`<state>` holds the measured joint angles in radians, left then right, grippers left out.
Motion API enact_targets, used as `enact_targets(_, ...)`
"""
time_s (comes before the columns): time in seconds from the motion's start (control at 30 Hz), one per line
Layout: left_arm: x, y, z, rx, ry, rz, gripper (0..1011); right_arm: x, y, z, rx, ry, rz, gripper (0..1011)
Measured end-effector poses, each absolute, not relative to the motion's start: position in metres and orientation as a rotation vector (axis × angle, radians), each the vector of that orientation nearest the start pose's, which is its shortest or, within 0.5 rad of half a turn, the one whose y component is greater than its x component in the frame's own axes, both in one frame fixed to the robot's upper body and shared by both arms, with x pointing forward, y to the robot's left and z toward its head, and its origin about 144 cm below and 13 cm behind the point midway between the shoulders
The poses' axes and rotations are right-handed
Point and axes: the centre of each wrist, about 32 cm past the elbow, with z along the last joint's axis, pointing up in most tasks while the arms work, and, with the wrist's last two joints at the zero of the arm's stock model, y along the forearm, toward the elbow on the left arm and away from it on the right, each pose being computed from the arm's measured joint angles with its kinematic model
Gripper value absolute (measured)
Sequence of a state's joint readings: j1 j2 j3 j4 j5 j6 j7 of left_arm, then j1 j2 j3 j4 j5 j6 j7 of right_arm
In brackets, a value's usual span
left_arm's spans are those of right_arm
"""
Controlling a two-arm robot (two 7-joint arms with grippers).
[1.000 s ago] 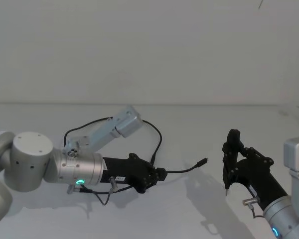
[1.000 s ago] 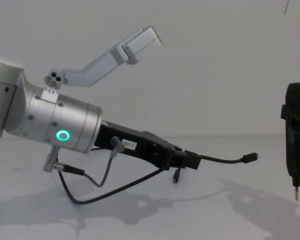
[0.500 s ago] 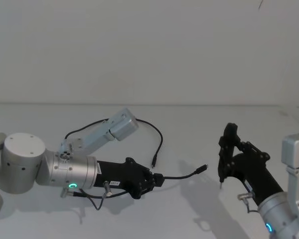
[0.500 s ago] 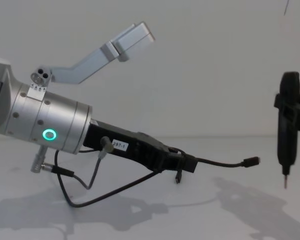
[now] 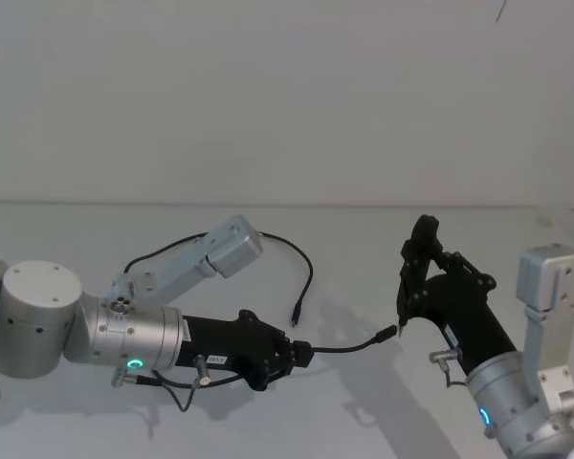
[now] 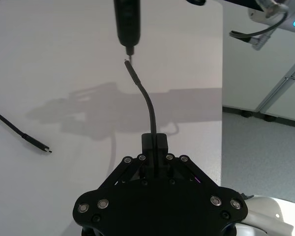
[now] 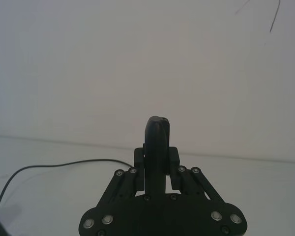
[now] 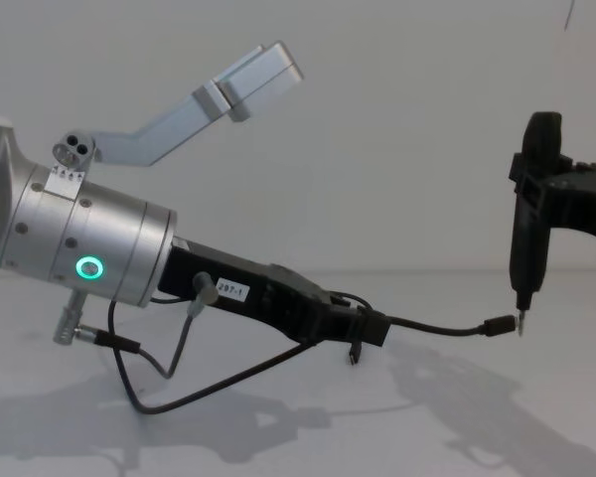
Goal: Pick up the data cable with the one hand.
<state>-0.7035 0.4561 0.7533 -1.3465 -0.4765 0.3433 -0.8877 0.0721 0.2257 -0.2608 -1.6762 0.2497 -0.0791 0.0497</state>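
Observation:
The data cable [image 5: 349,346] is a thin black cord; my left gripper [image 5: 299,354] is shut on it low over the white table. A short stretch runs right from the fingers to a small plug [image 8: 499,326]. The rest loops back behind the arm, its other plug [image 6: 44,147] lying on the table. From the left wrist, the gripper [image 6: 154,142] pinches the cord, which rises ahead of it. My right gripper [image 5: 421,275] is shut on a slim black pin-tipped tool [image 8: 531,238], whose pin sits right at the held plug. The gripper [image 7: 156,157] clamps the tool upright.
A grey wire [image 8: 179,343] with a silver plug hangs under my left wrist. A silver camera bracket [image 5: 225,251] sticks up over the left arm. The white table [image 5: 364,249] runs back to a plain wall. A room floor shows past the table edge [image 6: 222,73].
My right gripper has swung left and up with the tool, bringing its pin tip to the cable's free plug. The left arm has barely moved, cable still held.

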Motion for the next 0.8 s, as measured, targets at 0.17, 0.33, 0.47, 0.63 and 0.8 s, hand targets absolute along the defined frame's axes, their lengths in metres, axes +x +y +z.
enact_targets(0.17,0.585,0.196,1.262,0.377,0.054,0.213,39,0.474,-0.202,1.185,0.180,-0.130,-1.246,279)
enact_targets(0.33,0.585,0.196,1.262,0.377,0.054,0.212,39,0.481,-0.202,1.182,0.185,-0.141,-1.259,279)
enact_targets(0.47,0.585,0.196,1.262,0.378,0.054,0.212,39,0.485,-0.203,1.180,0.186,-0.146,-1.269,279)
enact_targets(0.63,0.585,0.197,1.262,0.377,0.055,0.211,39,0.489,-0.203,1.179,0.188,-0.148,-1.278,279)
enact_targets(0.8,0.584,0.197,1.263,0.377,0.054,0.211,39,0.491,-0.203,1.178,0.188,-0.148,-1.283,279)
